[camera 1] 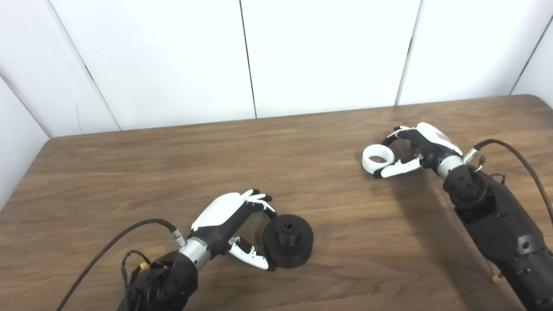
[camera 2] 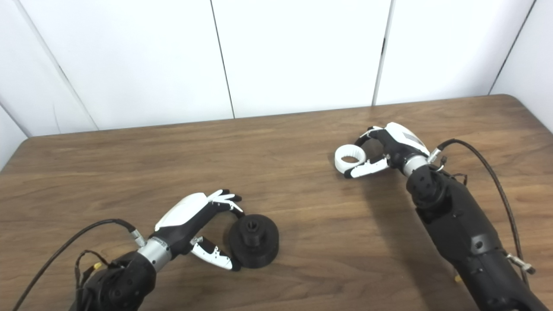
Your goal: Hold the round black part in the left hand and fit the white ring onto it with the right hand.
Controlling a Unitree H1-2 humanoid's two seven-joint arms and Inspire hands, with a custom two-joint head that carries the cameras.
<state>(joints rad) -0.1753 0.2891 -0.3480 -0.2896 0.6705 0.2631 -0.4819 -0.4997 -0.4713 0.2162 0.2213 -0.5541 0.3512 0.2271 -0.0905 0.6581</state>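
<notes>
My left hand (camera 1: 229, 222) sits low at the near side of the table (camera 1: 173, 172), palm turned toward the round black part (camera 1: 288, 240). Its fingers (camera 1: 259, 199) curl over the part's far-left edge and the thumb (camera 1: 252, 257) reaches to the near-left edge, so the hand brackets the part from the left. I see the tips touching or all but touching the rim, yet I cannot tell whether the grasp has truly closed. The part rests flat on the wood, a stepped disc with a raised hub and a hole at its middle.

My right hand (camera 1: 421, 149) is over at the far right of the table, well apart from the left one. It pinches the white ring (camera 1: 377, 158) between its curled fingers above and its thumb (camera 1: 397, 167) below, at the ring's right side. The ring lies nearly flat with its opening upward, low by the tabletop; I cannot tell whether it rests on the wood or is just clear of it.

A black cable (camera 1: 518, 160) loops from the right wrist, and another (camera 1: 108, 246) trails from the left forearm. White wall panels (camera 1: 324, 52) stand behind the table.
</notes>
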